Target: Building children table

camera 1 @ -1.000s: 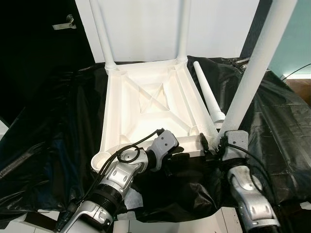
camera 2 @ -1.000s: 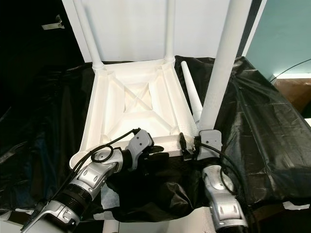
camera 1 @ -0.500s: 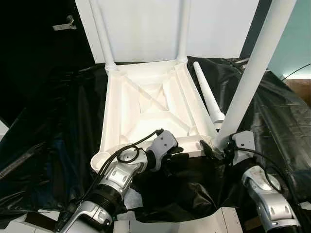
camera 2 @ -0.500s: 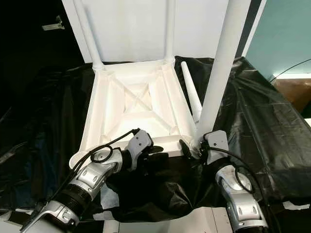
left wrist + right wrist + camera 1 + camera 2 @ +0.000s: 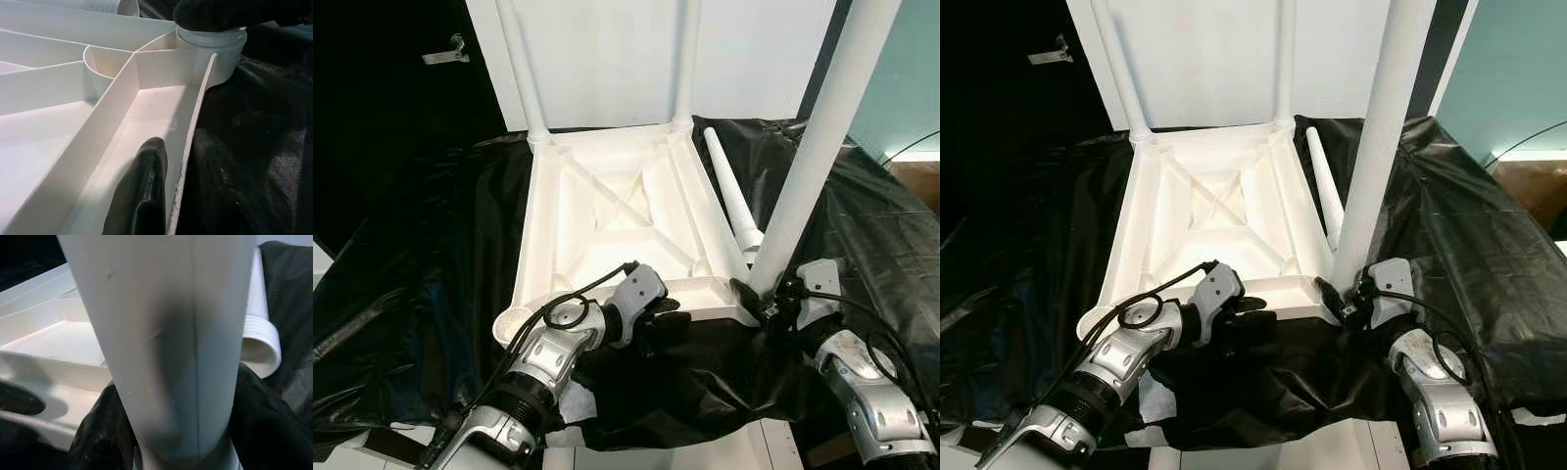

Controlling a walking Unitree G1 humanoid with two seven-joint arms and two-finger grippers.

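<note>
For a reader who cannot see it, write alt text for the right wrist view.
The right claw grips a thick white table leg near its base, one black finger on each side. Behind lie the upturned white tabletop and a loose leg's threaded end on black sheeting.

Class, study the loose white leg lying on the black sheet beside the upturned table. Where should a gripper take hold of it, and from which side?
Grip the loose leg across its mid shaft, coming from above. It lies flat on the black sheet, close along the upturned table, so its top is the free side. It tapers away from its threaded end, so mid-shaft probably suits narrow fingers best.
</note>
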